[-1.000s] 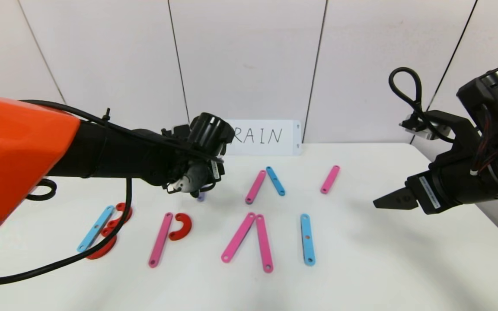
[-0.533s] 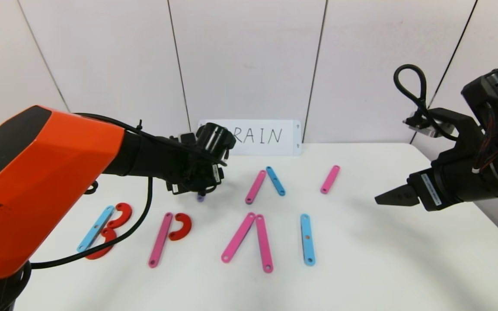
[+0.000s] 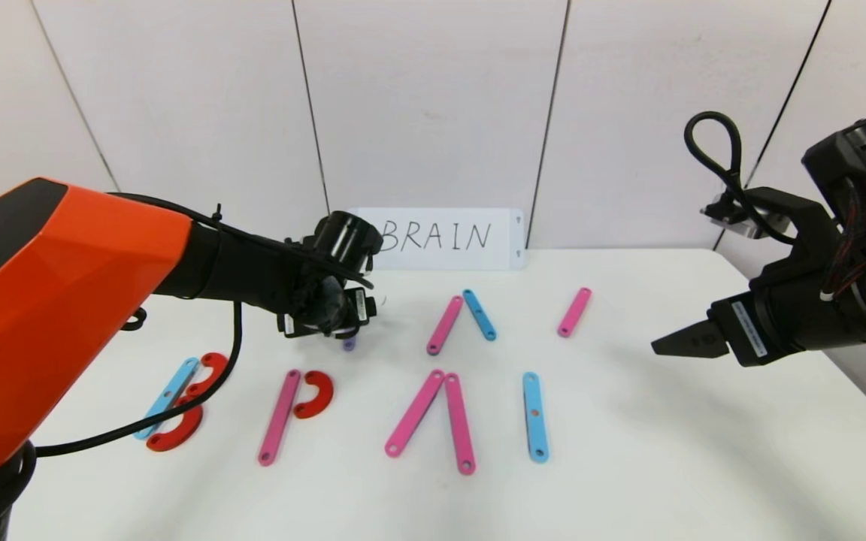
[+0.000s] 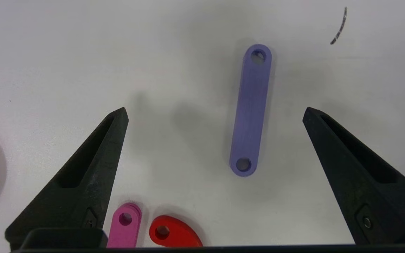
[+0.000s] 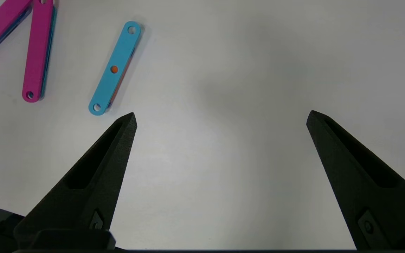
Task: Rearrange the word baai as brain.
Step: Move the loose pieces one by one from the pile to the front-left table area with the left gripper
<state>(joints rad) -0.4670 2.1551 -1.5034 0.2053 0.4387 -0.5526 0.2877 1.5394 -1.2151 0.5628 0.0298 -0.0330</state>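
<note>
The word lies on the white table (image 3: 628, 466): a B of a blue strip (image 3: 167, 397) and red curves (image 3: 177, 434), a pink strip (image 3: 280, 416) with a red curve (image 3: 314, 394), two pink strips (image 3: 437, 421) as an A, and a blue strip (image 3: 534, 415) as an I. A purple strip (image 4: 251, 109) lies flat behind them, mostly hidden by my left wrist in the head view (image 3: 348, 344). My left gripper (image 4: 214, 112) hangs open above it, jaws to either side, not touching. My right gripper (image 3: 666, 347) is open and empty over the table's right side.
A white card (image 3: 444, 239) with handwritten BRAIN leans on the back wall. A pink strip (image 3: 444, 324) and a blue strip (image 3: 479, 314) form a peak behind the A. A lone pink strip (image 3: 574, 311) lies to their right. The table's right edge runs under my right arm.
My left arm has drawn back to the left, uncovering the B on the card. The purple strip stays on the table. The right arm has hardly moved.
</note>
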